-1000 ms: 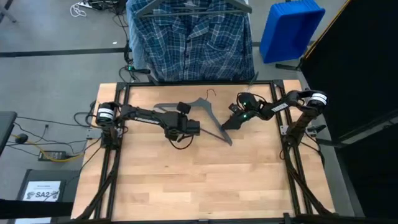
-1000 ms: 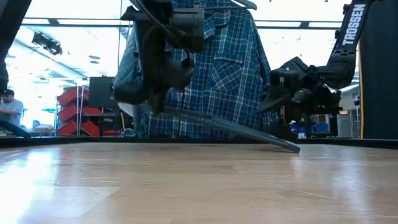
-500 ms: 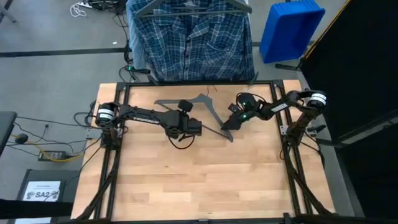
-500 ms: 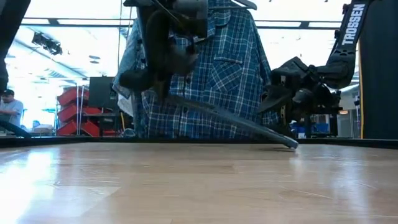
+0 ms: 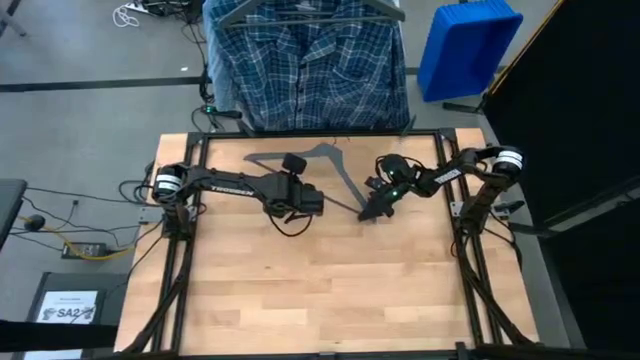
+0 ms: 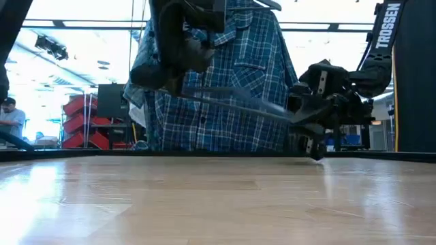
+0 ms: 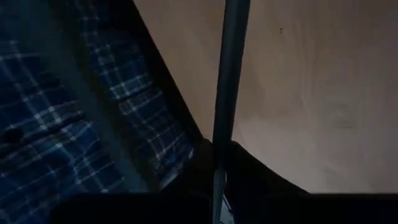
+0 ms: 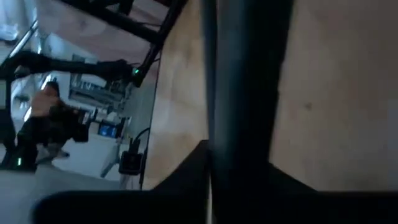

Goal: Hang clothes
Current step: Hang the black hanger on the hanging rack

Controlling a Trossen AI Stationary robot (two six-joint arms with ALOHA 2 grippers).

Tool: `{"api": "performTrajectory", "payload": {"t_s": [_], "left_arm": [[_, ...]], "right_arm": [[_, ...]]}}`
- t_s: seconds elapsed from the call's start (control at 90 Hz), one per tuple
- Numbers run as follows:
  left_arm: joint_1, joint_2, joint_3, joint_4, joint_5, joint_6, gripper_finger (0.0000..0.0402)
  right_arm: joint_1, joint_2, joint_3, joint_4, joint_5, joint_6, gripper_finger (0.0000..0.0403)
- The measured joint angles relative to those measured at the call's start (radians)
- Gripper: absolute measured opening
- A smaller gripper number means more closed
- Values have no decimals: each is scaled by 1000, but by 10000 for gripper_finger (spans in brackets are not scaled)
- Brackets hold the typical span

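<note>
My left end effector (image 5: 303, 201) and right end effector (image 5: 381, 207) both clamp hanger (image 5: 330, 160), upper centre of frame, above desk (image 5: 320, 290). Plaid shirt (image 5: 310, 70) hangs beyond desk, top centre. Risk: arms pulling unevenly twist hanger loose.

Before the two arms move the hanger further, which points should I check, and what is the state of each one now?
1. Left gripper holds the hanger: ok, a bar runs between its fingers in the left wrist view.
2. Right gripper holds the hanger's end: ok, bar seated between its fingers.
3. Hanger lifted off the table: ok in the low view.
4. Shirt to hang lying on the table: not ok, none there.
5. Plaid shirt already on its own hanger behind the table: ok.
6. Hanger's hook free: cannot tell.
</note>
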Motion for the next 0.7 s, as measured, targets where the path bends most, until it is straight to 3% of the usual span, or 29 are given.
{"api": "performTrajectory", "payload": {"t_s": [0.211, 0.7], "left_arm": [[0, -6, 0, -22, 1, -46, 0], [28, -89, 0, -57, -13, -198, 0]], "right_arm": [[-2, -8, -1, 64, 29, 21, 6], [-118, -229, 35, 21, 84, -5, 3]]}}
